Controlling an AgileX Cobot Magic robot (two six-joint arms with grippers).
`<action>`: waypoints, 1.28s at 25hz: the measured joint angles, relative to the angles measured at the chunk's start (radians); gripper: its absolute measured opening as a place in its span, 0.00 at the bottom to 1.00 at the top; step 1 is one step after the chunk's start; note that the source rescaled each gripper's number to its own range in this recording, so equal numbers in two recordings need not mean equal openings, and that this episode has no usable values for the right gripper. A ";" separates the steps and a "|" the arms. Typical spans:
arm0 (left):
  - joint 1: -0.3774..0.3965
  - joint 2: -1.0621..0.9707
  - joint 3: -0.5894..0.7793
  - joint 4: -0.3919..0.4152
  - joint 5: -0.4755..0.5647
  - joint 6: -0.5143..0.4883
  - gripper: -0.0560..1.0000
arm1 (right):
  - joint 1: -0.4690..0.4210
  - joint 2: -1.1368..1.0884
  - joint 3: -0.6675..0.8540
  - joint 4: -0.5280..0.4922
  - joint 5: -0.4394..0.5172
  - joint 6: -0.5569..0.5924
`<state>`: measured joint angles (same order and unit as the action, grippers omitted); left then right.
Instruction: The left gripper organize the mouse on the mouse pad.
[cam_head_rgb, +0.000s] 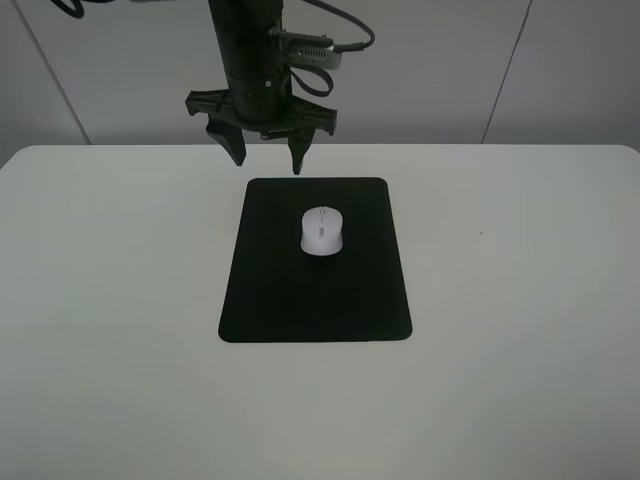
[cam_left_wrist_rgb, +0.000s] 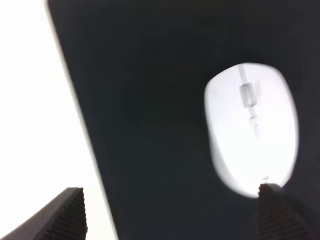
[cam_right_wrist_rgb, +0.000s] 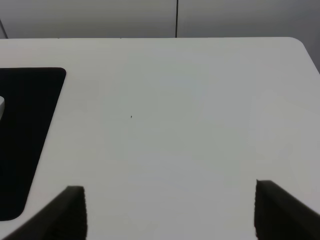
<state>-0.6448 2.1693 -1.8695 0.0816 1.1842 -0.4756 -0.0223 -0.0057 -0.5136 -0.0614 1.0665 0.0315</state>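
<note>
Item 1. My left gripper (cam_head_rgb: 268, 158), a black multi-fingered claw on a dark grey cable-wrapped arm: it hangs in the air over the far edge of the pad, jaws spread apart with nothing between them. I judge this a released stance, the jaws part open and the fingers clear of the mouse, well above it. In my wrist view the two ribbed fingertips (cam_left_wrist_rgb: 65, 217) frame the scene.

Item 2. The small white oval computer mouse (cam_head_rgb: 321, 231) with a grey scroll wheel and centre strip: it lies flat on the pad, below and forward of my open jaws, touching neither finger. It sits toward the pad's far half, roughly centred side to side, so I judge the placing done or nearly so.

Item 3. The large flat matte black mouse pad (cam_head_rgb: 290, 300) with rounded corners: it lies on the table beneath my jaws, bearing the mouse.

Item 4. The white table (cam_head_rgb: 100, 300): carries the pad.

Item 5. My right gripper (cam_right_wrist_rgb: 170, 212): jaws stand wide apart over bare table, well aside from the pad, holding nothing, as this job is not its own.
</note>
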 joint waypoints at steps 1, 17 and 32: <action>0.014 -0.028 0.040 0.000 -0.006 0.000 0.52 | 0.000 0.000 0.000 0.000 0.000 0.000; 0.418 -0.801 0.915 0.097 -0.327 0.025 0.52 | 0.000 0.000 0.000 0.001 0.000 0.000; 0.461 -1.643 1.140 0.100 -0.243 0.078 0.52 | 0.000 0.000 0.000 0.001 0.000 0.000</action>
<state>-0.1834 0.5261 -0.7292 0.1819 0.9411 -0.3975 -0.0223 -0.0057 -0.5136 -0.0605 1.0665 0.0315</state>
